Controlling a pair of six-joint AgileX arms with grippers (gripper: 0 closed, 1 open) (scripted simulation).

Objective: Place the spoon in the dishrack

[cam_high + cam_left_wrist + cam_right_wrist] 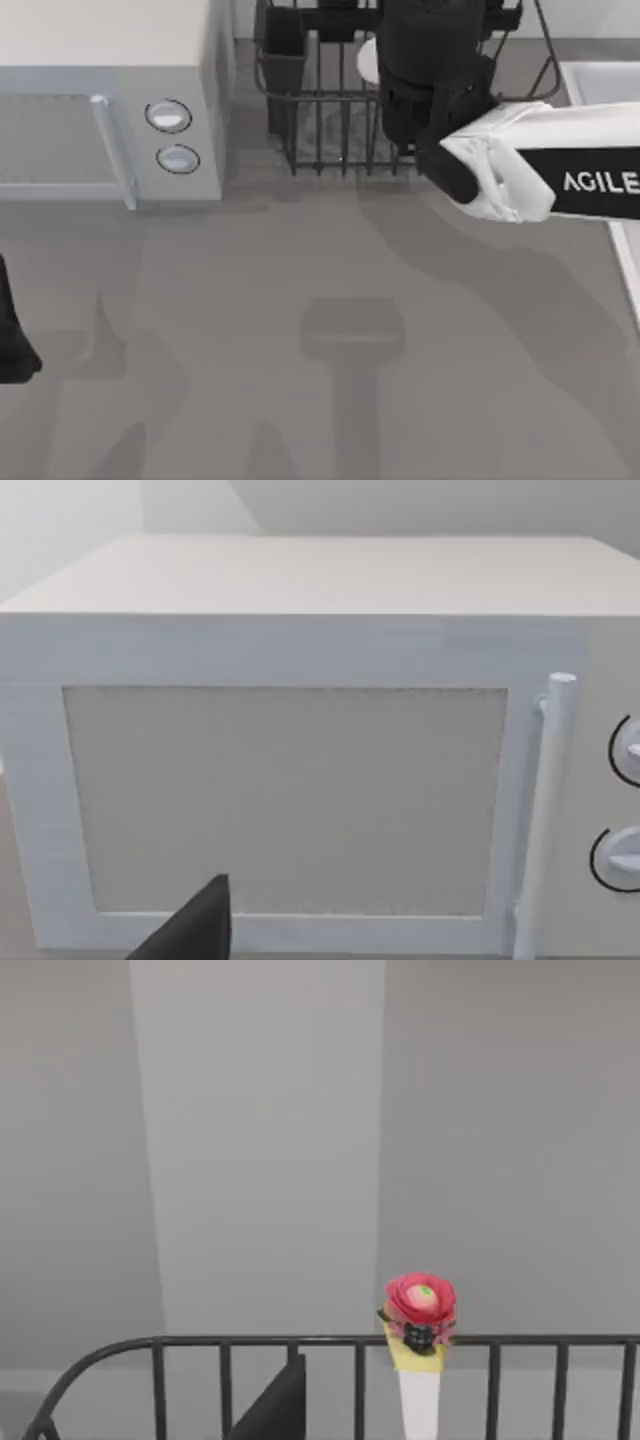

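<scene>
Grey tabletop (300,400) runs across the whole workspace, with a pale grey microwave (110,110) at the far left and the dark wire dishrack (330,100) beside it at the far edge. My right gripper (430,90) hangs over the rack, its black body hiding the fingers from above, so I cannot tell whether they are spread or closed, nor confirm what they carry. In the right wrist view a white handle topped with a red flower ornament and a yellow collar (419,1340) stands upright against the rack's rail (330,1341); I take this for the spoon, though its bowl is out of sight. A white rounded shape (368,62) peeks from behind the gripper in the top view, over the rack.

To finish well, I would lower straight down between the tines, keep the spoon vertical, and release only once it sits inside the wires, then lift clear without snagging the rim.

My left gripper (15,345) sits parked at the table's left edge, facing the microwave door (285,800).

Readable writing: "AGILE" on the right arm's white link (600,183), cut off by the frame.
</scene>
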